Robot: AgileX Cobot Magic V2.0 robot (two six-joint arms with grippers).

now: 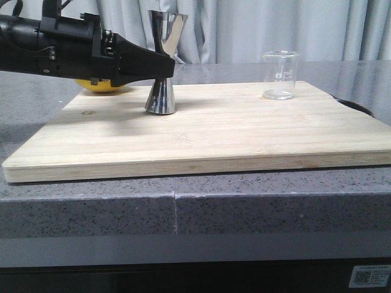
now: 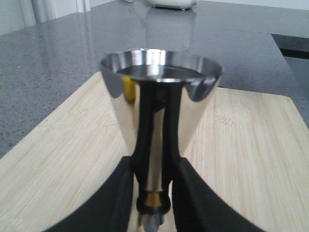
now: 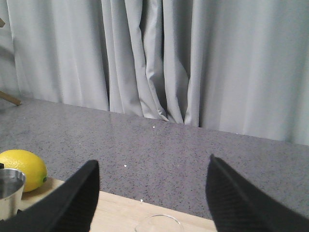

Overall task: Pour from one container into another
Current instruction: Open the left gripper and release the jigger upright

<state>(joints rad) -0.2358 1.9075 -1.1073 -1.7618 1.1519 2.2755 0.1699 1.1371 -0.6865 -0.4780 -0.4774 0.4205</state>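
- The left gripper [image 1: 166,66] reaches in from the left and pinches the steel jigger [image 1: 165,61] at its narrow waist, one finger on each side; the jigger stands upright on the left part of the wooden board [image 1: 201,137].
- The glass beaker [image 1: 281,75] stands alone at the far right of the board, well apart from the jigger and apparently empty (hard to be sure through clear glass).
- The right gripper [image 3: 152,203] has its jaws spread wide, hovering well above the level of the beaker's rim.
- As I judge it, the step in hand is taking hold of the beaker: lower squarely around its body, close gently, and keep the jigger steady.
- The left wrist view shows the gold band [image 2: 153,198] between the fingers; the front view hides it.
- A lemon [image 3: 21,168] shows clearly in the right wrist view, but is mostly hidden behind the left arm from the front.
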